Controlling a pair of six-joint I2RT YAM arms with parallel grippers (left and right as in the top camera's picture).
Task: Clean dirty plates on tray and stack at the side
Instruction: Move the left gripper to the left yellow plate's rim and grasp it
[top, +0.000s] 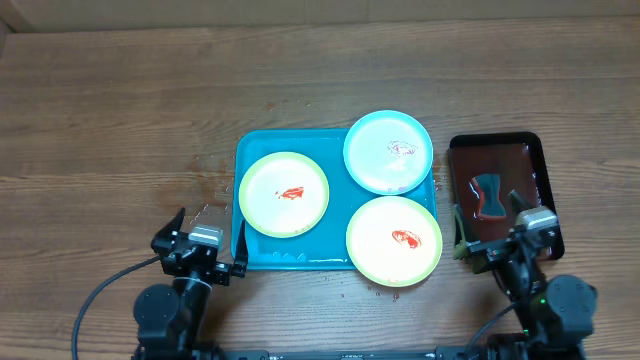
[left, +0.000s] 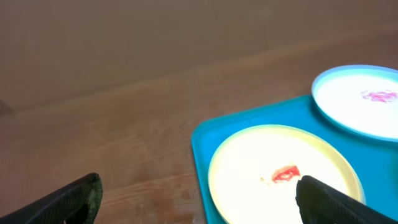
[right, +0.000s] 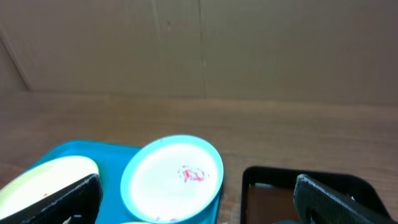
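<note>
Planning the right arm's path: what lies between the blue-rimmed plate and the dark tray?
Only the rim of the turquoise tray and a narrow strip of bare table; overhead and right wrist views show it.

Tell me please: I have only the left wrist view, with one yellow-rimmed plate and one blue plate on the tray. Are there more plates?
Observer: Yes. A third plate, yellow-green rimmed, sits at the front right of the tray and overhangs its edge.
Operator: Is there something to wipe with?
Observer: What looks like a sponge lies in a dark tray, right of the blue one.
Operator: Where is the right gripper?
Observer: The right gripper hangs over the dark tray's near end, fingers open, holding nothing.
</note>
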